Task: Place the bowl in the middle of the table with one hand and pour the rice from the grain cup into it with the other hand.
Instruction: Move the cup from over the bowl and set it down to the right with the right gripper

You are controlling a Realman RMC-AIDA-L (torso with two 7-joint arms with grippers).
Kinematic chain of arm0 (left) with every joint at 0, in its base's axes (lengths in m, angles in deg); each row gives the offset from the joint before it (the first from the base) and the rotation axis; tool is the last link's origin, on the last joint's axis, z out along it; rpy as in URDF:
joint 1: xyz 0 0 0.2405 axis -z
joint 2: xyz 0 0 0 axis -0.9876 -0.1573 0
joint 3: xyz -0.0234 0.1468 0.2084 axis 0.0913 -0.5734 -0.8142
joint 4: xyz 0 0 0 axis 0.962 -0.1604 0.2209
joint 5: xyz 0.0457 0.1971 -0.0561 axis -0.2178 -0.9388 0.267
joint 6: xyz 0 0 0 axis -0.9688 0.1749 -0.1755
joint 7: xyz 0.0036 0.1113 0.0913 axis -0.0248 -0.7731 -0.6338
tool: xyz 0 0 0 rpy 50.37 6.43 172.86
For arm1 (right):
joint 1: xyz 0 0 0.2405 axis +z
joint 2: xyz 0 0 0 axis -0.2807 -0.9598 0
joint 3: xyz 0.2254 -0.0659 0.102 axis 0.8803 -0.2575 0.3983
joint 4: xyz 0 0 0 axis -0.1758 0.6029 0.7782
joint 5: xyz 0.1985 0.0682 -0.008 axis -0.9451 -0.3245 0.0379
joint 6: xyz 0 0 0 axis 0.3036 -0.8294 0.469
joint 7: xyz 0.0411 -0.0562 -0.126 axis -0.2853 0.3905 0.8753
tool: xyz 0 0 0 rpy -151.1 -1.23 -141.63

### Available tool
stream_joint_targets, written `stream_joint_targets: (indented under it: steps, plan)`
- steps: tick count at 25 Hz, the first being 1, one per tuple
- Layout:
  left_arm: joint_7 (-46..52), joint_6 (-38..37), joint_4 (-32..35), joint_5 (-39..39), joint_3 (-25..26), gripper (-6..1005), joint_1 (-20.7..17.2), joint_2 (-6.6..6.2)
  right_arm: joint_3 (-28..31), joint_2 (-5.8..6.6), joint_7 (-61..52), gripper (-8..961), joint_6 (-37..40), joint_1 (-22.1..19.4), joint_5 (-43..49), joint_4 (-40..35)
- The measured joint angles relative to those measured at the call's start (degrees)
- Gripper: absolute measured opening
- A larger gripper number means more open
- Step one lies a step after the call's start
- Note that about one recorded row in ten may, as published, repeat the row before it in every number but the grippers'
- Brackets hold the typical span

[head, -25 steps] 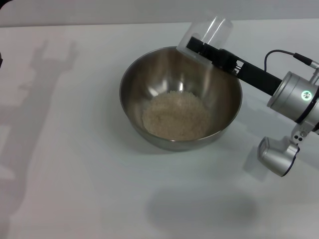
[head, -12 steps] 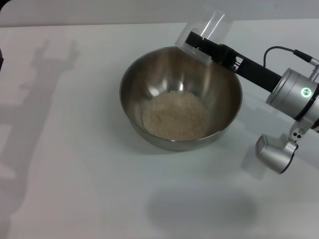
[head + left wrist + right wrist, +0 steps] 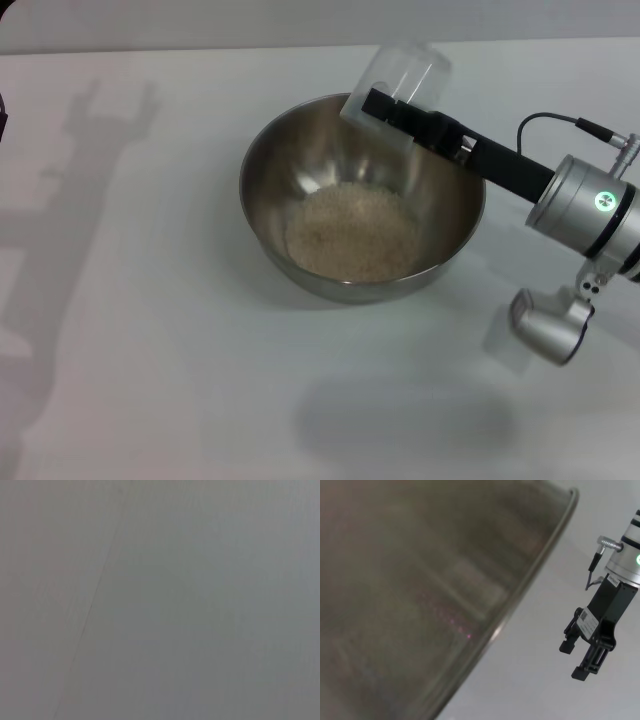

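The bowl (image 3: 362, 196) sits on the table (image 3: 150, 300), roughly at the centre of the head view, upright and resting flat. The rice (image 3: 353, 231) lies as 1 pale heap across the bottom of the bowl, slightly toward the near side of the basin.

The right gripper (image 3: 385, 104) reaches in from the right side of the head view, its black fingers clenched on the grain cup (image 3: 395, 82). The cup is held above the far rim of the bowl, tilted with its mouth turned down and toward the bowl's interior. Its clear walls show no grains that can be made out. The right arm's silver wrist section, with a green ring light, is positioned beyond the bowl's right edge, above the table.

The right wrist view shows the bowl's brushed steel inner wall (image 3: 435, 595) at close range, with the rim running diagonally across and white table beyond it. That same view shows the left gripper (image 3: 585, 652) farther off, suspended above the table well apart from the bowl, its 2 black fingers parted and holding nothing.

The left wrist view shows only a plain grey surface; no object can be identified there.
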Motion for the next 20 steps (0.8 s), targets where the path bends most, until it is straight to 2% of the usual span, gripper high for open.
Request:
stream_joint_targets:
  steps: [13,17,19,20]
  plan:
    - [0.0,-0.05,-0.06,0.0,-0.13,798,0.11,-0.01,-1.68,-0.13,-0.39,14,0.08,-0.57,-2.42,0.6]
    - [0.0,-0.21,0.01,0.0,-0.02,798,0.1,-0.01,0.45,-0.04,-6.27,14,0.58,-0.71,-5.68,1.65]
    - [0.0,-0.31,0.08,0.0,-0.01,798,0.1,-0.01,1.12,-0.03,-15.09,13,2.2,-1.52,-10.58,3.59]
    - [0.0,-0.31,0.08,0.0,-0.01,798,0.1,-0.01,1.12,-0.03,-15.09,13,2.2,-1.52,-10.58,3.59]
